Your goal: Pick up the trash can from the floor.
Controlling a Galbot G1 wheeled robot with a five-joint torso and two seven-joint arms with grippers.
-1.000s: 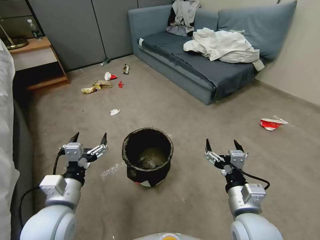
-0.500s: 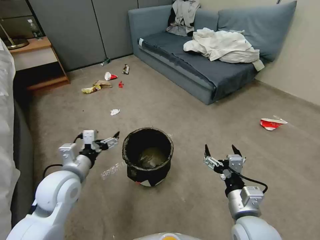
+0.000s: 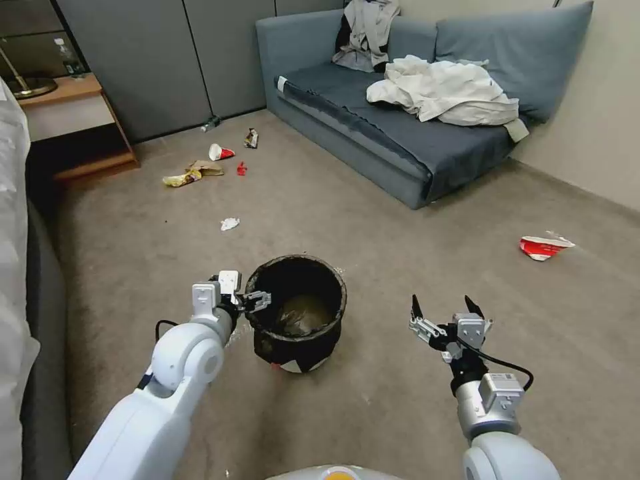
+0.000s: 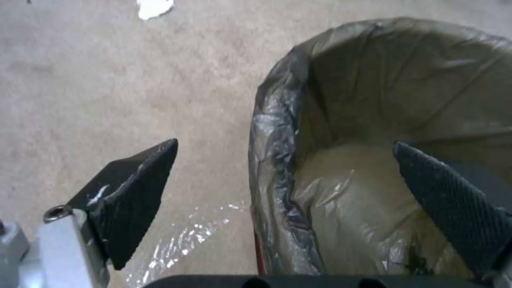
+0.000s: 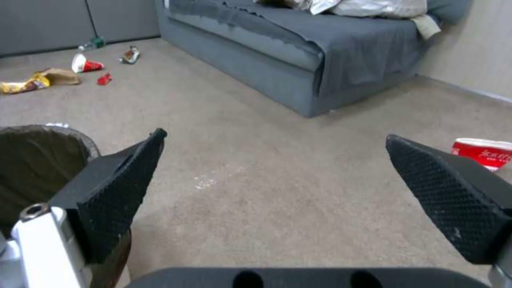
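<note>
The trash can (image 3: 300,350), a small round bin with a wrinkly black bag over its rim, stands upright on the beige carpet floor (image 3: 400,220) right in front of me. My left gripper (image 3: 257,301) is open at the can's left rim. In the left wrist view one finger (image 4: 133,192) is outside the trash can (image 4: 331,120) and the other finger (image 4: 453,200) is inside, with the bagged rim between them. My right gripper (image 3: 443,305) hangs open above the carpet to the can's right, holding nothing. The right wrist view has the trash can (image 5: 37,160) beside that gripper (image 5: 275,135).
A blue sofa (image 3: 413,140) with heaped clothes stands at the back right. A crushed red-and-white cup (image 3: 543,248) lies on the right, a paper scrap (image 3: 229,224) beyond the can, more litter (image 3: 200,170) near a wooden side table (image 3: 73,120). White bedding (image 3: 10,267) borders the left.
My left arm has swung right and forward from beside the can until its open fingers straddle the left rim. The right gripper has sunk slightly. The can has not moved.
</note>
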